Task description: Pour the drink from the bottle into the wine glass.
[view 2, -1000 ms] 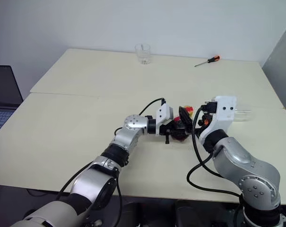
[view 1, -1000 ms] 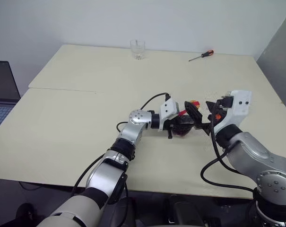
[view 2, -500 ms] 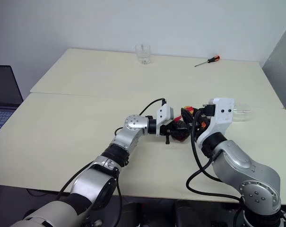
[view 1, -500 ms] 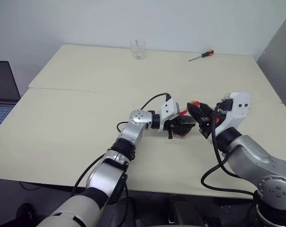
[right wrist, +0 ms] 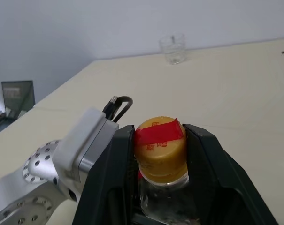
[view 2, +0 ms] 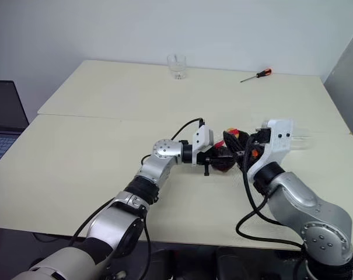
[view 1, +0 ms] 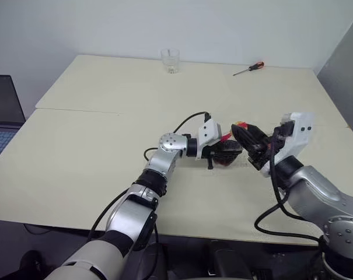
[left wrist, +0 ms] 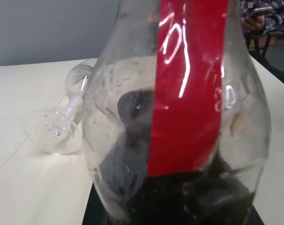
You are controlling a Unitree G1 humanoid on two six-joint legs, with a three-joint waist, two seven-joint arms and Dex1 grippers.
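Left gripper (view 1: 223, 153) is clenched on the bottle (left wrist: 179, 117), drink (left wrist: 188, 197) pooled low inside; right gripper (right wrist: 157, 136) has the cap (right wrist: 159, 143) pinched between its fingers, and the wine glass (left wrist: 62, 126) lies tipped over just beyond the bottle

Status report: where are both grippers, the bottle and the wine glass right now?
Left gripper shut on bottle. Right gripper clamps the cap, cap on. Wine glass lies on its side on the table. Nothing between.
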